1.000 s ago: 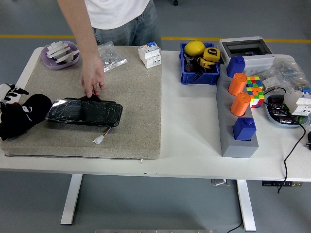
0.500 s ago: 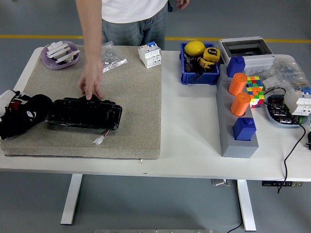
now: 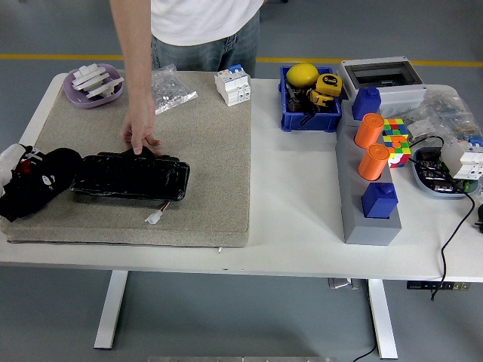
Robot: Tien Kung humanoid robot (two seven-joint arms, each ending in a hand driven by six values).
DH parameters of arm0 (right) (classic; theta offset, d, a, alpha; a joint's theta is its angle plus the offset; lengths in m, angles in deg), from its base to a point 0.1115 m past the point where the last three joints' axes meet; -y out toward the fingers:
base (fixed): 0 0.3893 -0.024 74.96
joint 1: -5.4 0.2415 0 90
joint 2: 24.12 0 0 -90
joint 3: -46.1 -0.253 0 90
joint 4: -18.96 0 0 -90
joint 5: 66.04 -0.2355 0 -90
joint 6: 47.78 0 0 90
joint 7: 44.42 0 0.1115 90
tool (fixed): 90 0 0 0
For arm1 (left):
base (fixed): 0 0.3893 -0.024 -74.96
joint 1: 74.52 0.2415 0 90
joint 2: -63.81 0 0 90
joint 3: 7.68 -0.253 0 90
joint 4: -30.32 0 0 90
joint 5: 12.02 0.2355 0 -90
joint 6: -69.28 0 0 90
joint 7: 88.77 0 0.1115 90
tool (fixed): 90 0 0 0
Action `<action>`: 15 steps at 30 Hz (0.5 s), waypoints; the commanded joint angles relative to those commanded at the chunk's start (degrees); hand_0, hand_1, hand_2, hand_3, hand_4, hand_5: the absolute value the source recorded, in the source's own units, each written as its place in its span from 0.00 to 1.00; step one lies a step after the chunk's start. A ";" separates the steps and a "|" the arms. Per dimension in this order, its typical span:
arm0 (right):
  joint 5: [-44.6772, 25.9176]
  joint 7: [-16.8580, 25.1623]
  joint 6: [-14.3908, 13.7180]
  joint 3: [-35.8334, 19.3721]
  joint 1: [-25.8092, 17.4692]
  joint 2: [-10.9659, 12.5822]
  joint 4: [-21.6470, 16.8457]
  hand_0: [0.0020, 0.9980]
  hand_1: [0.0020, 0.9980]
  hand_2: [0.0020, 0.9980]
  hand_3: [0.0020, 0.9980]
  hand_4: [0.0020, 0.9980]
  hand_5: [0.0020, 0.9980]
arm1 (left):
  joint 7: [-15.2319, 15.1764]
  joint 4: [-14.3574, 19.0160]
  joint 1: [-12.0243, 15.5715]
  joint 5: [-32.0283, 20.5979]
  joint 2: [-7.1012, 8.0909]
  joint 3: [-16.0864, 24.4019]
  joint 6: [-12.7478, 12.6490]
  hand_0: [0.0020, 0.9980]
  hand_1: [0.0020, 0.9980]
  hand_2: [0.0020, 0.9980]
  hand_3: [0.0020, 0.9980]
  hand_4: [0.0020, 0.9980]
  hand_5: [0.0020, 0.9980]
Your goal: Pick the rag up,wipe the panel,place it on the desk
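Left robot hand [image 3: 30, 181] nearer mat edge – rag-clutching – beside panel [image 3: 130, 177].

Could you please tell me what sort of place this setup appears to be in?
Probably a lab or workshop: a height-adjustable white table on a grey floor with a yellow line, holding a blue parts bin and circuit breakers.

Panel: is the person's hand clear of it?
No, the person's hand rests its fingertips on the far edge of the black panel.
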State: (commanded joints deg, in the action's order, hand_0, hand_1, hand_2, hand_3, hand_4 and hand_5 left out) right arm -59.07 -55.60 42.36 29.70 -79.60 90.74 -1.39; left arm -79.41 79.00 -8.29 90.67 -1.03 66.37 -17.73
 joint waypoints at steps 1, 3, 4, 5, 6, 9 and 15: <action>-0.09 0.00 0.00 0.04 -0.03 0.00 0.02 0.75 0.64 0.69 0.69 1.00 0.62 | 0.01 -0.05 0.00 0.01 -0.02 0.01 -0.08 0.29 0.52 0.62 0.54 0.38 0.00; -0.21 -0.03 0.04 0.15 -0.08 0.03 0.08 0.75 0.64 0.69 0.69 1.00 0.62 | 0.09 -0.09 0.05 0.58 -0.07 0.00 -0.44 0.29 0.52 0.62 0.54 0.38 0.00; -0.25 -0.02 0.04 0.19 -0.11 0.07 0.08 0.75 0.64 0.69 0.69 1.00 0.62 | 0.15 -0.09 0.09 0.91 -0.08 -0.02 -0.63 0.29 0.52 0.62 0.54 0.38 0.00; -0.25 -0.02 0.03 0.20 -0.11 0.09 0.08 0.75 0.64 0.69 0.69 1.00 0.62 | 0.19 -0.09 0.11 1.03 -0.08 -0.04 -0.71 0.27 0.50 0.61 0.53 0.20 0.00; -0.27 -0.03 0.04 0.20 -0.11 0.10 0.10 0.75 0.64 0.69 0.69 1.00 0.62 | 0.41 -0.18 0.10 1.60 -0.08 -0.22 -1.06 0.27 0.50 0.61 0.53 0.20 0.00; -0.25 -0.03 0.04 0.20 -0.08 0.09 0.09 0.75 0.64 0.69 0.69 1.00 0.62 | 0.79 -0.35 0.18 2.46 -0.09 -0.47 -1.59 0.27 0.50 0.61 0.53 0.20 0.00; -0.31 -0.06 0.08 0.29 -0.09 -0.01 0.08 0.75 0.64 0.69 0.69 1.00 0.62 | 1.45 0.96 1.35 5.11 -0.28 1.53 -2.33 0.24 0.48 0.62 0.53 0.11 0.00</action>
State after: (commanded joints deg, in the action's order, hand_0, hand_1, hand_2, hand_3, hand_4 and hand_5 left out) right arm -59.39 -55.66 42.45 29.99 -79.69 90.73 -1.31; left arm -77.96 79.96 -6.95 95.78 -1.31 67.90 -20.06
